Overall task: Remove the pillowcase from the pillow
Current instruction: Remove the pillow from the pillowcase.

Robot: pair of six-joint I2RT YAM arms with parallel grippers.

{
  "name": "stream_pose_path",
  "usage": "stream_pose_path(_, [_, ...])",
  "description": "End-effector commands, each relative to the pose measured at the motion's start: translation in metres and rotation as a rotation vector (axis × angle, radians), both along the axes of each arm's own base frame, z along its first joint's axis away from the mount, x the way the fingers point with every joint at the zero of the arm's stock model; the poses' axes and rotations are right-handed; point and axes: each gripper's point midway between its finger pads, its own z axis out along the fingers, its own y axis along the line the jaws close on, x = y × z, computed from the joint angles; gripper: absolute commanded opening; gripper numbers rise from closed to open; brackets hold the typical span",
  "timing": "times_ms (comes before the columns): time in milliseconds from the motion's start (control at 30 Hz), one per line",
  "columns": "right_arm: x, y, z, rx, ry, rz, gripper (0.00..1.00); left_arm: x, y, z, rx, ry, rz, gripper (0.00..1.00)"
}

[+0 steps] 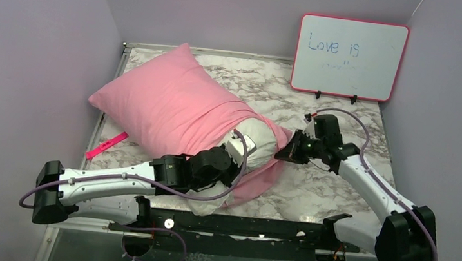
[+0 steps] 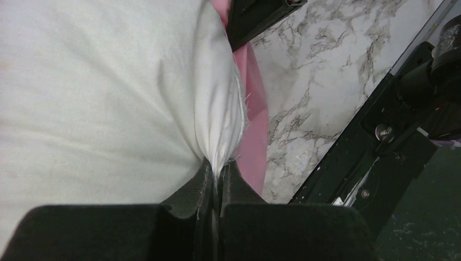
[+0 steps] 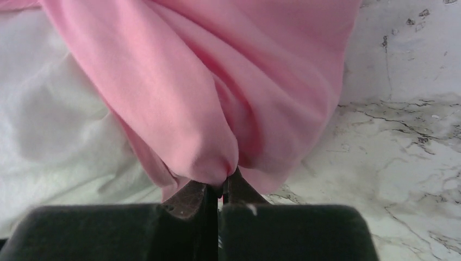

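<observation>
The pink pillowcase [image 1: 173, 105] covers most of the white pillow [image 1: 259, 143], whose near end sticks out of the open mouth at the table's middle. My left gripper [image 1: 240, 146] is shut on a pinch of the pillow's white fabric [image 2: 220, 141], with pink cloth [image 2: 253, 109] just beside it. My right gripper [image 1: 283, 154] sits at the pillowcase's open edge on the right and is shut on a fold of the pink pillowcase [image 3: 217, 109]. The white pillow [image 3: 49, 125] shows to its left.
A whiteboard [image 1: 350, 57] with a red frame stands at the back right. A pink strip [image 1: 107, 145] lies on the marble table [image 1: 320, 185] by the left edge. Purple walls close in left, right and behind. The black mounting rail [image 1: 238, 225] runs along the near edge.
</observation>
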Motion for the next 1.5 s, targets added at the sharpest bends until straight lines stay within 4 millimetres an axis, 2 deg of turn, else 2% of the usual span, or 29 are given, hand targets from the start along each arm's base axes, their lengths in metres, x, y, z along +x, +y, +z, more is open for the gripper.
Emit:
stream_pose_path(0, [0.050, -0.067, -0.043, -0.241, -0.005, -0.303, 0.01, -0.001, -0.005, 0.092, -0.270, -0.061, 0.002, 0.00])
stream_pose_path(100, [0.058, -0.069, -0.060, -0.171, 0.072, -0.303, 0.01, 0.000, 0.009, 0.111, -0.340, -0.089, 0.027, 0.00])
stream_pose_path(200, [0.061, -0.066, -0.065, -0.147, 0.097, -0.270, 0.00, 0.001, 0.024, 0.118, -0.359, -0.101, 0.060, 0.00])
stream_pose_path(333, [0.061, -0.050, -0.049, -0.079, 0.051, -0.169, 0.00, -0.001, 0.028, 0.108, -0.335, -0.089, 0.059, 0.00])
stream_pose_path(433, [0.058, -0.042, -0.028, -0.030, -0.017, -0.111, 0.01, -0.005, 0.016, 0.091, -0.276, -0.076, 0.007, 0.00])
stream_pose_path(467, [0.056, -0.039, -0.022, -0.011, -0.037, -0.089, 0.01, -0.006, 0.010, 0.086, -0.252, -0.070, -0.010, 0.03])
stream_pose_path(567, [0.046, -0.027, -0.010, 0.061, -0.058, -0.027, 0.02, -0.005, -0.016, 0.078, -0.175, -0.075, -0.078, 0.52])
stream_pose_path(600, [0.042, -0.024, -0.009, 0.079, -0.054, -0.014, 0.02, -0.005, -0.027, 0.078, -0.152, -0.085, -0.105, 0.63])
stream_pose_path(733, [0.034, -0.028, -0.013, 0.069, -0.036, -0.037, 0.03, 0.006, -0.062, 0.071, -0.028, -0.157, -0.188, 0.96])
stream_pose_path(767, [0.035, -0.031, -0.011, 0.052, -0.041, -0.058, 0.03, 0.009, -0.070, 0.067, 0.013, -0.177, -0.209, 0.98])
stream_pose_path(900, [0.037, -0.042, -0.002, 0.006, -0.078, -0.110, 0.03, 0.025, -0.089, 0.041, 0.195, -0.216, -0.240, 0.99])
stream_pose_path(1033, [0.034, -0.042, 0.008, 0.026, -0.106, -0.140, 0.03, 0.042, -0.091, 0.008, 0.384, -0.264, -0.243, 0.99])
stream_pose_path(1167, [0.028, -0.043, 0.009, 0.041, -0.103, -0.166, 0.03, 0.039, -0.099, -0.034, 0.557, -0.235, -0.341, 0.99])
stream_pose_path(1267, [0.026, -0.045, 0.008, 0.037, -0.097, -0.176, 0.03, 0.047, -0.091, -0.072, 0.709, -0.227, -0.330, 0.99])
stream_pose_path(1367, [0.025, -0.045, 0.013, 0.037, -0.111, -0.180, 0.03, 0.070, -0.067, -0.100, 0.886, -0.261, -0.191, 0.97])
stream_pose_path(1400, [0.024, -0.046, 0.014, 0.035, -0.119, -0.183, 0.03, 0.076, -0.059, -0.105, 0.928, -0.272, -0.145, 0.92])
stream_pose_path(1467, [0.025, -0.051, 0.016, 0.014, -0.136, -0.206, 0.03, 0.084, -0.048, -0.107, 0.945, -0.274, -0.073, 0.70])
